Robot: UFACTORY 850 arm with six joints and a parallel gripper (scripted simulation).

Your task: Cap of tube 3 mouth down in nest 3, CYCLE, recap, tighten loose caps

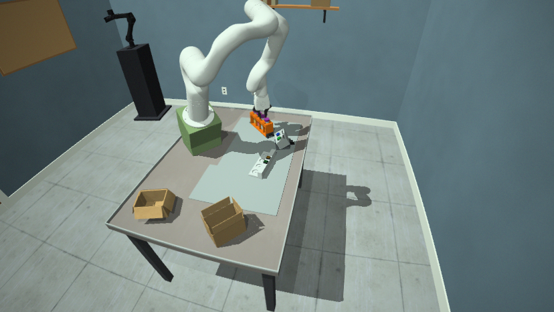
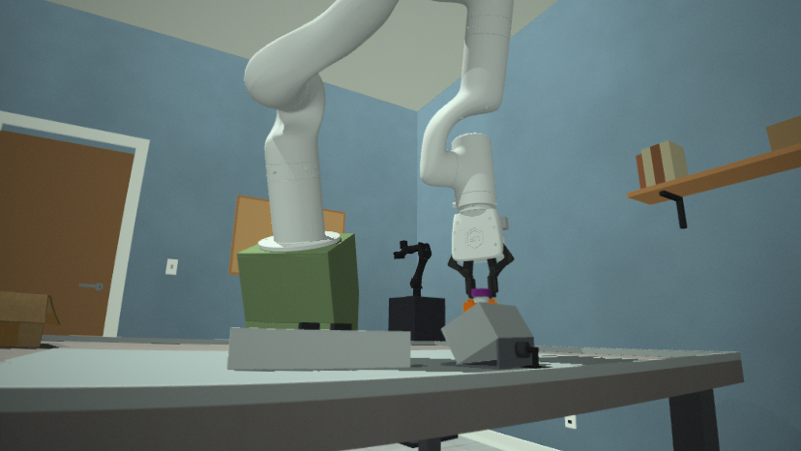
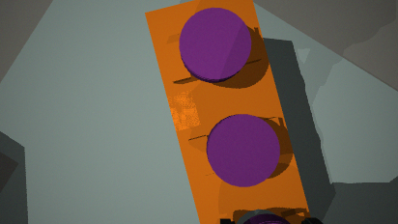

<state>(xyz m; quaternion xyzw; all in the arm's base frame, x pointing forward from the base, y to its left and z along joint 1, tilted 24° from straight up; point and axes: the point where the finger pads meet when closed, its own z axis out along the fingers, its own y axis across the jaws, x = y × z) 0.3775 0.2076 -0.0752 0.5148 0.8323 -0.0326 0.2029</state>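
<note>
A: Where does the purple cap (image 2: 479,292) lie relative to the gripper (image 2: 480,291)?

B: Directly between the two black fingers (image 2: 468,278), which close on it from either side. The jaws stand partly closed, stopped by the cap, so the gripper has a firm hold. The cap sits at the top of a tube in the orange decapping station (image 1: 260,122); which numbered tube cannot be told.

A: What does the wrist view add?

B: The held cap (image 3: 265,220) appears only as a purple arc at the bottom edge. Two further purple caps (image 3: 215,43) (image 3: 242,150) sit in a row on the orange rack (image 3: 193,111), beyond the gripper.

A: And the arm's pose?

B: The white arm (image 1: 228,42) rises from the green pedestal (image 1: 199,133), arches high, then drops with the last link vertical, so the gripper points straight down over the station.

A: What lies nearby?

B: The key housing (image 1: 282,138), with blue and green keys, stands just beside the station; the cap tray (image 1: 262,165) lies near it on the pale mat (image 1: 232,182).
</note>
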